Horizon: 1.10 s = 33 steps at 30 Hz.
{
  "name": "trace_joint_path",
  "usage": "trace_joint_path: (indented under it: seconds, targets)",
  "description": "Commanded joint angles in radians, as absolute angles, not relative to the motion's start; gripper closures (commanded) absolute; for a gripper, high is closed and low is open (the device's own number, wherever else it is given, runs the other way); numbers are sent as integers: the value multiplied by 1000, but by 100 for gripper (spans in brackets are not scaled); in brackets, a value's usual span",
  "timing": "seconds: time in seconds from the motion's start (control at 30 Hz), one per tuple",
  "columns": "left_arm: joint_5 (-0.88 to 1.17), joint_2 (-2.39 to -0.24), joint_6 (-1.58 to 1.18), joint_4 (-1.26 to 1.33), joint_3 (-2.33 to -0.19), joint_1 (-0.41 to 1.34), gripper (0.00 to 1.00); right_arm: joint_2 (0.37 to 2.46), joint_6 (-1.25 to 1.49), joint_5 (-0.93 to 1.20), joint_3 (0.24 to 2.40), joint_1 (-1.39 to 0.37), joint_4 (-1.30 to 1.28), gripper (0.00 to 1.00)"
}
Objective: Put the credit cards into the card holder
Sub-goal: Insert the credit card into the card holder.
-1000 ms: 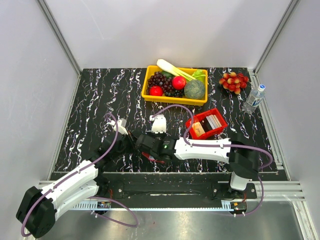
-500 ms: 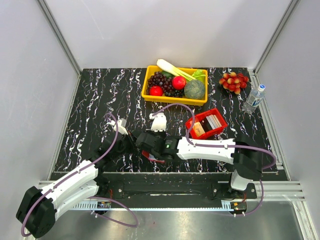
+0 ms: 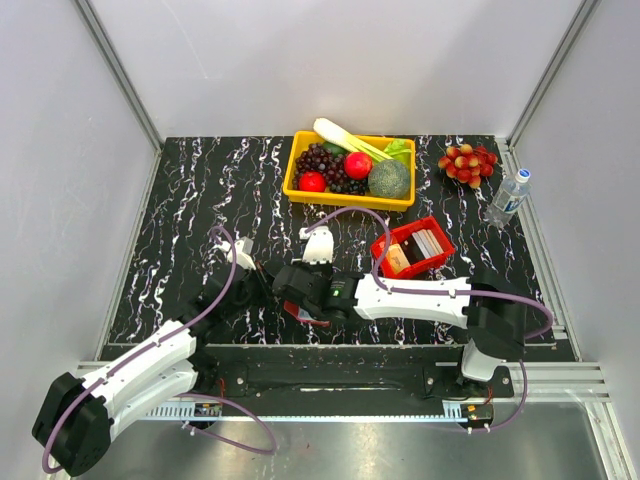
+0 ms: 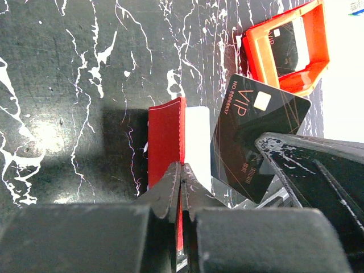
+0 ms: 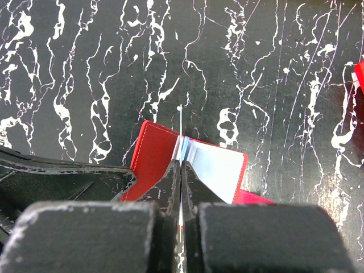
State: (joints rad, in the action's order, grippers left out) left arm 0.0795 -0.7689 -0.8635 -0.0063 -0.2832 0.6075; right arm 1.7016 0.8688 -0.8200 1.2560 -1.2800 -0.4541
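Two arms work above a black, white-veined table [image 3: 190, 200], described from left to right. The left gripper [image 4: 181, 170] has its fingers closed, pinching the edge of the red outer flap of the card holder [image 4: 165, 136]. The holder lies open close to the near edge of the table, a little left of the middle (red outside, pale blue-grey inside). Just to the right, the right gripper [image 5: 181, 165] has its fingers pressed together on a black card [image 4: 256, 125] marked VIP. The card is held on edge, tilted, directly over the holder's fold and pale inner face. Whether the card has entered a pocket cannot be told. Further right, near the middle of the table, stands a red tray [image 4: 259, 57]. It contains the other cards [image 3: 425, 243], among them a tan one, a whitish one and a dark one. Against the far edge sits a yellow bin [image 3: 345, 200] of fruit and vegetables. At the far right corner lies a bunch of red fruit [image 3: 467, 162], with a clear bottle [image 3: 508, 198] beside it at the right edge.
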Motion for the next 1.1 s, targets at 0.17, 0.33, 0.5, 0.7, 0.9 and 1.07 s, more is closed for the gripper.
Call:
trace_joint_path:
  seconds: [0.17,0.33,0.5,0.7,0.9,1.07]
  targets:
    - [75,-761,-850,37,-301,607,100,1680,835,-862,1292,-1279,-449,100]
    - [75,-762,-851,41,-301,607,100,1671,833,-856,1293,-1279,-452,100]
    - [77,-765,-848,41,-301,607,100,1661,825,-841,1285,-1281,-426,100]
    - [77,-769,-850,40,-304,609,100,1667,810,-825,1304,-1281,-431,100]
    - [75,-772,-848,41,-304,607,100,1669,807,-824,1299,-1282,-422,100]
    - [75,-775,-850,43,-305,607,100,1666,818,-827,1296,-1282,-417,100]
